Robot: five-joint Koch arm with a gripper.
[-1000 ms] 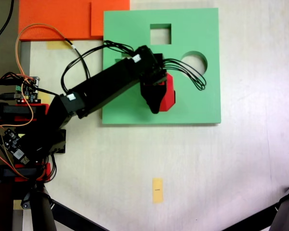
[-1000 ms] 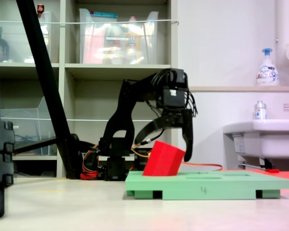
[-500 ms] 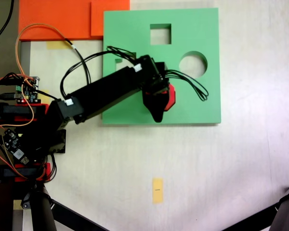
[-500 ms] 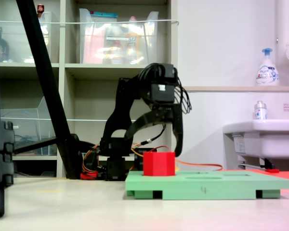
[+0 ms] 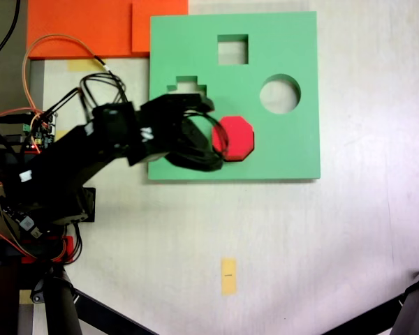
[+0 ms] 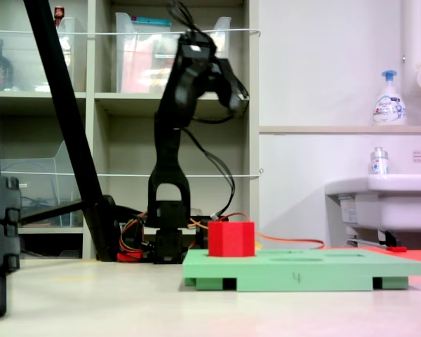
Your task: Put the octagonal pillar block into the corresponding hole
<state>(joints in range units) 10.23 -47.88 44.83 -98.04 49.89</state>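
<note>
A red octagonal pillar block (image 5: 236, 138) stands upright in the green foam board (image 5: 286, 150), its eight-sided face turned up and its body seated in the board's eight-sided cutout, the corresponding hole, which the block now fills and hides. The block sits just below and to the first exterior view's left of the round cutout (image 5: 279, 94), with the square cutout (image 5: 232, 49) farther up the board and a stepped cutout (image 5: 187, 86) to the first exterior view's left.

The Koch arm (image 6: 170, 140) is raised high above the board, and its gripper (image 6: 231, 88) hangs well clear of the block, carrying nothing; whether its jaws stand apart or together cannot be told from either camera. Judged from how things lie, the placing looks done and the arm's lifted pose reads as a retreat that leaves the block room to stand alone.

The overhead first exterior view gives the block's outline and its place among the cutouts, yet flattens the arm so that the wrist seems to lie just beside the block. The low second exterior view corrects that: it shows open air between gripper and block (image 6: 231, 239), shows the block standing proud of the board (image 6: 302, 270) and level rather than tilted, but reveals nothing of the hole's shape.
</note>
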